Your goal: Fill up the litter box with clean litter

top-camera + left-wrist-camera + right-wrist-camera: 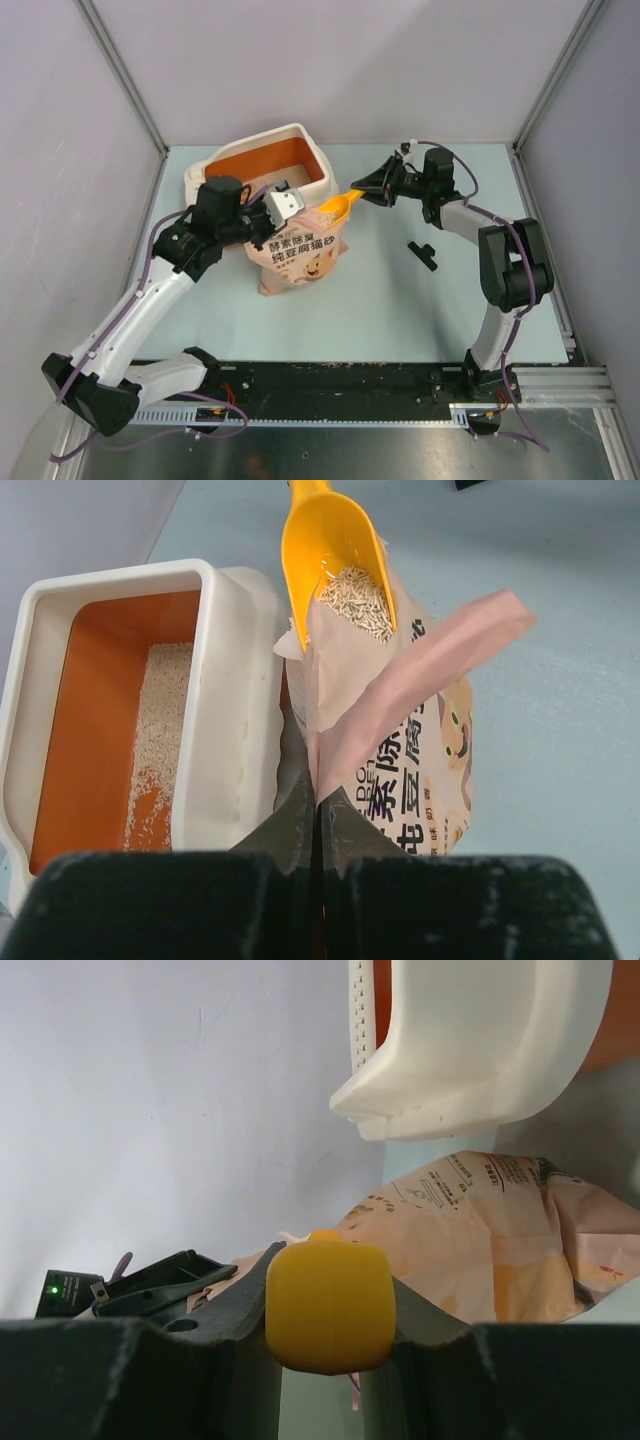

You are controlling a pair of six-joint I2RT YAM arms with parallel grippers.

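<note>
The litter box (305,145) stands at the back left, cream outside and orange inside; it also shows in the left wrist view (215,680) and the right wrist view (470,1050). A strip of clean litter (160,730) lies on its floor. My left gripper (320,805) is shut on the top edge of the pink-beige litter bag (420,670), which stands beside the box (300,255). My right gripper (330,1305) is shut on the handle of the yellow-orange scoop (330,1305). The scoop (335,560) holds litter granules (355,600) above the bag's mouth (335,207).
A small black clip-like object (424,253) lies on the table right of the bag. Grey walls close in the back and both sides. The left gripper's black fingers (160,1280) show at the left of the right wrist view.
</note>
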